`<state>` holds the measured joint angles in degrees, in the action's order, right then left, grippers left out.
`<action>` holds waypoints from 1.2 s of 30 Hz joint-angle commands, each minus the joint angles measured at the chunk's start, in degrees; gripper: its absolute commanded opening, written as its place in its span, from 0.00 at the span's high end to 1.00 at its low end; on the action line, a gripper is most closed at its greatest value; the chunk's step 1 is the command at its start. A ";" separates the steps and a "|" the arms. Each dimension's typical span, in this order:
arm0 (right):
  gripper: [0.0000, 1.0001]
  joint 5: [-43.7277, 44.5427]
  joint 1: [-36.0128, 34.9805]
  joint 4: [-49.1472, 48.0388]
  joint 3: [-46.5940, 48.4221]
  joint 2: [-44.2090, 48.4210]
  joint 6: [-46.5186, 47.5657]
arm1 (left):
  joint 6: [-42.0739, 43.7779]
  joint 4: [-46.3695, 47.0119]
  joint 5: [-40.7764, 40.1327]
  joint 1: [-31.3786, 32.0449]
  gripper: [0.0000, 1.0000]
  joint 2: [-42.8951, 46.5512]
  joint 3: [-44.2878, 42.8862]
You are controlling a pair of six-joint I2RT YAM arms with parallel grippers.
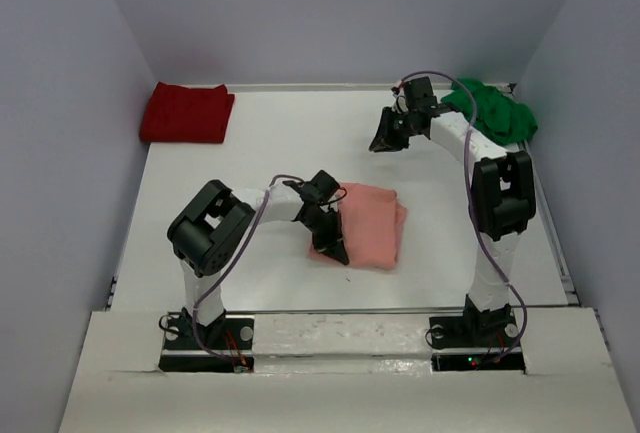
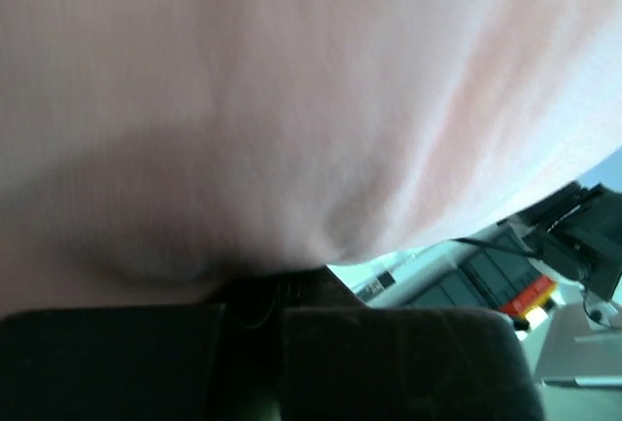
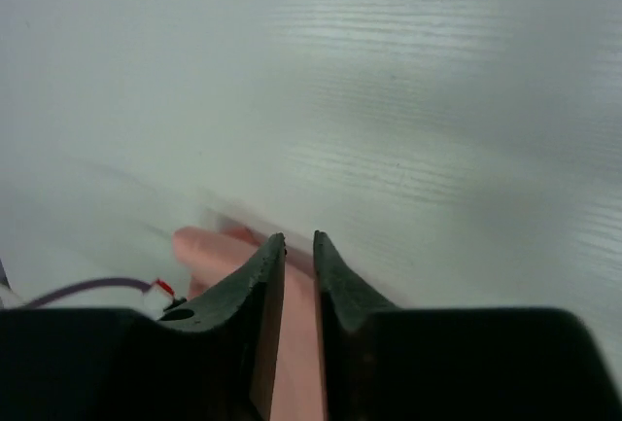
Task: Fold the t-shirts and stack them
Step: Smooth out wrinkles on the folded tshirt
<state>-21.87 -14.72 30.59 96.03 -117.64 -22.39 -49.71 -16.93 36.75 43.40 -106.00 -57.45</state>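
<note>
The salmon-pink t-shirt lies folded in the middle of the table. My left gripper is at the shirt's left edge, shut on the cloth. In the left wrist view the pink cloth fills nearly everything and hides the fingertips. My right gripper hangs above the bare table behind the shirt, apart from it. Its jaws stand a narrow gap apart with nothing between them, and the pink shirt shows beyond them. The dark red t-shirt lies folded at the back left. The green t-shirt lies crumpled at the back right.
Grey walls close the table in on the left, back and right. A white ledge with both arm bases runs along the near edge. The right arm's elbow stands upright near the right side.
</note>
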 commanded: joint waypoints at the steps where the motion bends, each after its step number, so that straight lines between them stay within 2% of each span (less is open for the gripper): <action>1: 0.59 -3.97 -0.84 8.69 2.50 7.15 -0.81 | 5.15 -6.35 -7.48 -1.12 1.00 -0.18 -8.19; 2: 0.50 -3.36 -0.84 10.26 0.76 8.47 -0.81 | 5.68 -8.54 -8.09 -1.21 1.00 -0.18 -11.94; 3: 0.31 -2.83 -0.84 10.72 -0.65 10.14 -1.07 | 6.81 -9.69 -8.97 -1.64 1.00 0.00 -13.90; 5: 0.23 -1.87 -0.84 11.33 -3.47 14.87 -1.42 | 7.96 -13.28 -9.94 -2.17 1.00 0.17 -20.38; 11: 0.20 -0.11 -0.22 16.61 -12.17 24.03 -4.15 | 13.14 -22.16 -11.79 -5.95 1.00 0.70 -34.72; 15: 0.18 -1.41 0.31 21.08 -17.44 29.04 -7.22 | 16.83 -26.04 -12.75 -11.47 1.00 0.18 -36.59; 19: 0.17 -2.65 0.31 18.38 -26.40 35.28 -10.91 | 21.58 -27.63 -15.04 -17.11 1.00 -1.67 -32.65; 22: 0.17 -1.86 0.31 17.49 -31.07 36.78 -11.27 | 24.66 -26.76 -16.88 -19.14 0.69 -2.29 -30.00; 24: 0.17 -1.69 0.31 16.88 -33.09 37.57 -11.18 | 25.98 -25.26 -18.12 -20.02 0.55 -2.98 -28.95; 33: 0.16 -0.90 0.31 16.69 -33.28 40.56 -12.24 | 29.15 -18.32 -13.12 -20.46 0.39 -7.11 -24.64; 36: 0.16 -0.90 0.31 17.05 -33.19 41.18 -12.24 | 29.23 -15.77 -10.30 -20.46 0.38 -8.44 -22.97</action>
<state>-23.29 -14.61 48.47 61.95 -78.72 -33.93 -22.52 -36.49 22.02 22.70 -113.49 -82.11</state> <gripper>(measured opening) 0.839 0.614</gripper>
